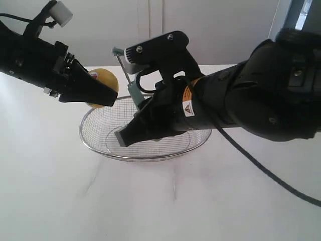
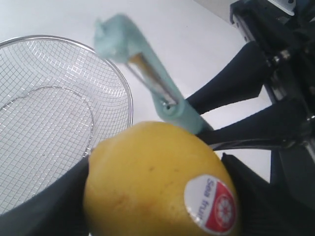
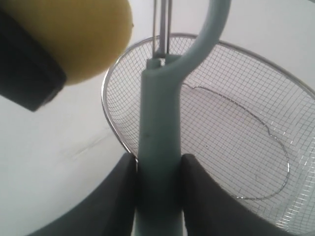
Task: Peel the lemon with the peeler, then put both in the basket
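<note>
Right gripper (image 3: 160, 162), black, the bulkier in my exterior view: jaws clenched on the pale teal-grey plastic handle of the slim peeler (image 3: 158, 113), one finger (image 3: 113, 196) pressed to each side. The peeler's metal blade head points away from the wrist. Left gripper (image 1: 103, 94), black: jaws spread wide and grasping the round yellow lemon (image 2: 147, 182) between them, off the table. The blade stands just beside the lemon; in my right wrist view a narrow gap separates them. White table (image 1: 150, 206): carries the shallow oval basket of silver wire mesh (image 1: 145, 157), which lies under the right gripper, the lemon hanging near its rim. Red-and-white sticker (image 2: 212, 204): on the lemon's skin.
</note>
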`<state>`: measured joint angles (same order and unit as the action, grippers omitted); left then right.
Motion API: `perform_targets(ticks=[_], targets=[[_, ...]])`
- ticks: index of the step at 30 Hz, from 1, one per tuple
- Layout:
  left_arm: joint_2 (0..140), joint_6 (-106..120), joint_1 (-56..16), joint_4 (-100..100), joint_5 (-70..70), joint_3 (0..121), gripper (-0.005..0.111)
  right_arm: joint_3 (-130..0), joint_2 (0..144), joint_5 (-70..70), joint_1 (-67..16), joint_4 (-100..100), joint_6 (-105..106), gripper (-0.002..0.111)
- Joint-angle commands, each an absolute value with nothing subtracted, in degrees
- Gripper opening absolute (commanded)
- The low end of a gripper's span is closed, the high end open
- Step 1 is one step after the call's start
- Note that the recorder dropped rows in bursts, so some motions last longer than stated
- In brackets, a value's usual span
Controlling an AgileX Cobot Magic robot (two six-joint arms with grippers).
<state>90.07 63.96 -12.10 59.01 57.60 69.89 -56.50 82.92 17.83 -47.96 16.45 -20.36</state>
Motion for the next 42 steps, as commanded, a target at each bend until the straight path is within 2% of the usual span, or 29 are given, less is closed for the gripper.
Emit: perform_targets(ticks=[1, 16, 27, 42], targets=[[89.63, 63.04, -12.18, 61.28, 58.98, 69.68, 0.000, -56.63, 85.38, 16.58, -48.00, 16.25, -19.72, 0.000], [89.63, 62.92, -12.18, 61.28, 58.31, 69.68, 0.000, -56.74, 82.88, 14.43, -48.00, 15.15, -19.72, 0.000], [89.63, 62.58, -12.18, 61.28, 57.42, 69.68, 0.000, -56.74, 81.83, 15.93, -51.33, 15.20, -18.08, 0.000], [89.63, 61.44, -12.18, 60.91, 57.03, 69.68, 0.000, -56.74, 65.26, 18.02, -51.33, 15.20, -18.08, 0.000]])
